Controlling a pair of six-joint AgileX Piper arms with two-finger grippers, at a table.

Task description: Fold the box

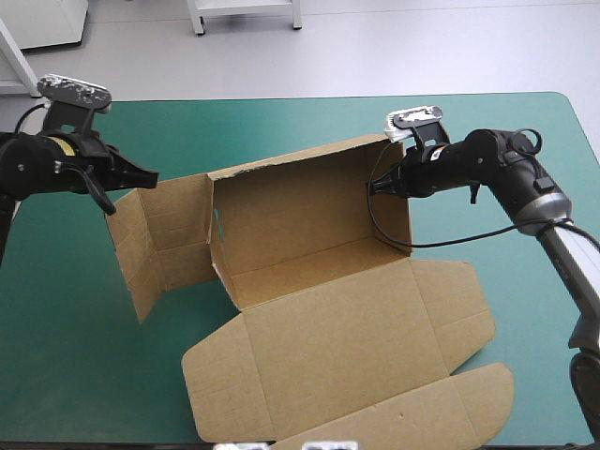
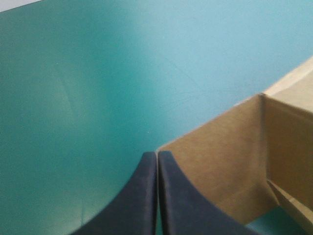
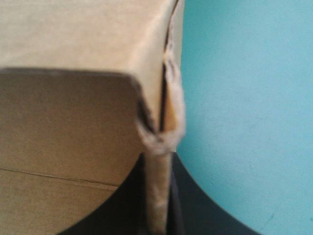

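The box (image 1: pixel 309 211) is sitting half-built in the middle of the surface (image 1: pixel 75 337), between the 2 sets of fingers. The right fingers (image 3: pixel 198 208) are clamping the top edge of the raised end wall (image 1: pixel 397 223), with the board's rim pinched between them. This is probably to hold that wall upright while the other end is being worked. The left fingers (image 2: pixel 134 200) are pressing together with nothing between them. The loose side flap (image 1: pixel 155 234) is standing just beside and ahead of their tips, swung outward from the tray. Clenched like that, they are likely serving as a blunt pusher for nudging the flap inward. The lid (image 1: pixel 347 347) is lying flat, well apart from both sets of fingers, so it is not getting in the way. The flap is not yet tucked in.
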